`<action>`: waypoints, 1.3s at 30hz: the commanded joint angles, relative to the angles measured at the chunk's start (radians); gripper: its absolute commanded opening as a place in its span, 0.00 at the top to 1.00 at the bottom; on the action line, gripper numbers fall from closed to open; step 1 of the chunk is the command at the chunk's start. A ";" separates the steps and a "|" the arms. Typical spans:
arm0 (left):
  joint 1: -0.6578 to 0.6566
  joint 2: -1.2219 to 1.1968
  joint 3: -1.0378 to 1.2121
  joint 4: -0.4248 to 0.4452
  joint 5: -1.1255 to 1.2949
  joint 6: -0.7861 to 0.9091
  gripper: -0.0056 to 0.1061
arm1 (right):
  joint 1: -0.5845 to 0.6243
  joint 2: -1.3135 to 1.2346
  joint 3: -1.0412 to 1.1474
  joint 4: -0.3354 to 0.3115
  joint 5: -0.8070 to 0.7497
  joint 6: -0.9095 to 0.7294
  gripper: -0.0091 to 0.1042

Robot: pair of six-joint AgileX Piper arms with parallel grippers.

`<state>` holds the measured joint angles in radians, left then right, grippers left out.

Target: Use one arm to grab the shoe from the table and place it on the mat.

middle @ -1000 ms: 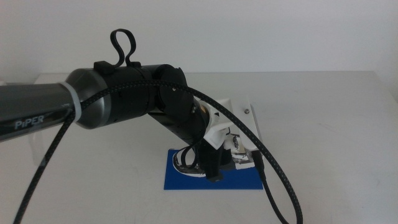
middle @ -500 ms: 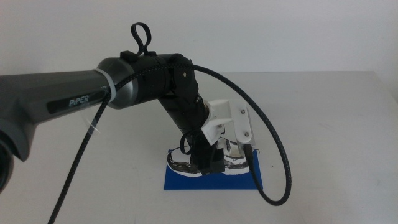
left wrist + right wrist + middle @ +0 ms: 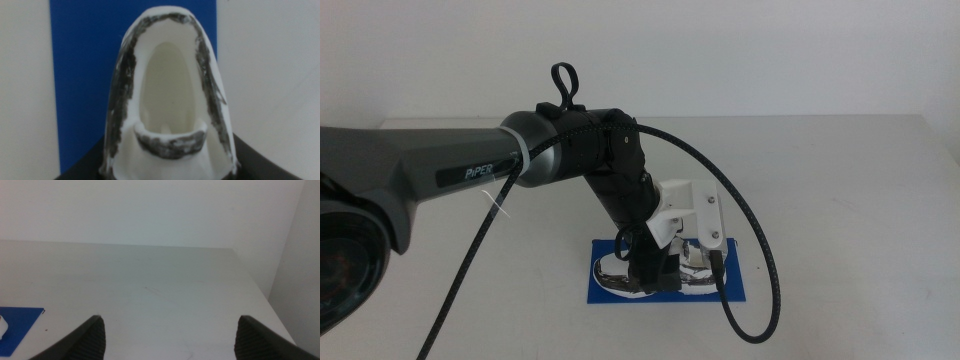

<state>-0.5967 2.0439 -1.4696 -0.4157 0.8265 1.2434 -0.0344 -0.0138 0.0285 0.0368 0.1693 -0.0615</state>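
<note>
The left claw (image 3: pixel 654 272) grips the shoe (image 3: pixel 620 275) by its stiff heel collar over the mat (image 3: pixel 732 290); it looks light but top-heavy; the right claw (image 3: pixel 170 335) waits, parted

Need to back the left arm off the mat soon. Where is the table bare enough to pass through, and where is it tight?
Bare table lies right of the mat, out to the far edge, and behind it. The right gripper waits, jaws open, over bare surface. It is crowded on the mat itself: the shoe fills most of it, with the left gripper closed on it.
</note>
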 commanded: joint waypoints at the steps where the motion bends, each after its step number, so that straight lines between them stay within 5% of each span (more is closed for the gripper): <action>1: 0.000 -0.043 -0.028 -0.023 -0.032 0.001 0.96 | -0.005 -0.020 -0.010 -0.008 -0.079 -0.013 0.33; 9: 0.000 -0.043 -0.028 -0.016 -0.019 0.037 0.95 | -0.005 -0.020 -0.010 -0.008 -0.079 -0.013 0.33; 13: 0.000 -0.043 -0.028 -0.004 0.008 0.038 0.81 | -0.005 -0.020 -0.010 -0.008 -0.079 -0.013 0.33; 17: 0.000 -0.043 -0.028 -0.004 0.011 0.035 0.62 | -0.005 -0.020 -0.010 -0.008 -0.079 -0.013 0.33; 18: 0.000 -0.043 -0.038 -0.004 0.014 0.031 0.35 | -0.005 -0.020 -0.010 -0.008 -0.079 -0.013 0.33; 22: 0.000 -0.043 -0.072 0.010 0.062 0.018 0.11 | -0.005 -0.020 -0.010 -0.008 -0.079 -0.013 0.33; 33: 0.002 -0.043 -0.289 0.121 0.445 -0.115 0.11 | -0.005 -0.020 -0.010 -0.008 -0.079 -0.013 0.33; 39: 0.048 -0.091 -0.383 0.107 0.492 -0.220 0.11 | -0.005 -0.020 -0.010 -0.008 -0.079 -0.013 0.33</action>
<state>-0.5663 2.0408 -1.8059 -0.2762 1.2090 1.0595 -0.0344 -0.0138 0.0285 0.0368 0.1693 -0.0615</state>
